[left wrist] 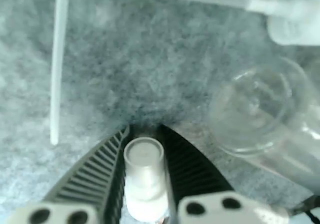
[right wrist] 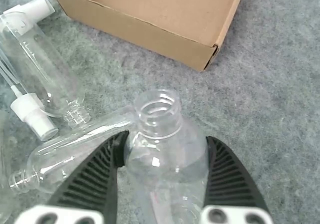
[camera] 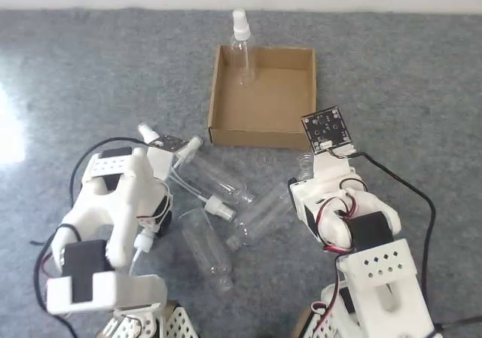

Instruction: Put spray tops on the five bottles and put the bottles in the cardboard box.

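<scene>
**Item 1, left gripper** point(left wrist: 144, 132): my black ribbed jaws are closed snugly on a white plastic spray top point(left wrist: 144, 171), held low over the grey felt-like table cover point(left wrist: 125, 59). Just beside it is the round end of a clear plastic bottle lying on its side point(left wrist: 252, 109) (mouth or base, I cannot tell which). A thin white dip tube point(left wrist: 57, 64) lies flat on the cover.

**Item 2, right gripper** point(right wrist: 164, 143): my jaws are partly open and press both sides of an uncapped clear round bottle point(right wrist: 160, 115). The bottle is upright with its neck open, near a front corner of the brown cardboard box point(right wrist: 150, 32).

**Item 3, between my arms:** a second uncapped bottle on its side point(right wrist: 75, 154) lies just beside the held one. A third lying bottle point(right wrist: 42, 69) and a loose white spray top with tube point(right wrist: 32, 114) are next to it.

**Item 4, box contents:** one clear bottle already fitted with a white spray top point(camera: 242, 48) stands upright at the far wall.
</scene>
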{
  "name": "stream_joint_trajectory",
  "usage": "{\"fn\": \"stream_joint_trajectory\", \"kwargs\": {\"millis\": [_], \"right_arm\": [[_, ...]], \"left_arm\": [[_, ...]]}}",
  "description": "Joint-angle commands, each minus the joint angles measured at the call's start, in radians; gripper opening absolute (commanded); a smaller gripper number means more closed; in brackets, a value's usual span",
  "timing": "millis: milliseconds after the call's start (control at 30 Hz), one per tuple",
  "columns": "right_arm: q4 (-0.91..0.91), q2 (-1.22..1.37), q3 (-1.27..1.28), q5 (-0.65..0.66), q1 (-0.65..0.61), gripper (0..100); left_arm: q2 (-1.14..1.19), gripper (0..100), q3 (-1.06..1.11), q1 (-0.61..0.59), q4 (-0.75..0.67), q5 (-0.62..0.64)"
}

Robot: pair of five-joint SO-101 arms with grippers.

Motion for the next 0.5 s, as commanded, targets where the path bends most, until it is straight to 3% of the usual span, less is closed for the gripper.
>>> {"fn": "stream_joint_trajectory", "kwargs": {"millis": [0, 467], "right_arm": [[-0.025, -0.033, -0.006, 0.008, 0.012, 9.5], [-0.027, -0.044, -0.006, 0.002, 0.005, 9.1]], "left_arm": [[0.005, 1, -0.117, -0.006, 0.077, 0.005], [0.003, 1, -0.323, -0.006, 0.252, 0.009]]}}
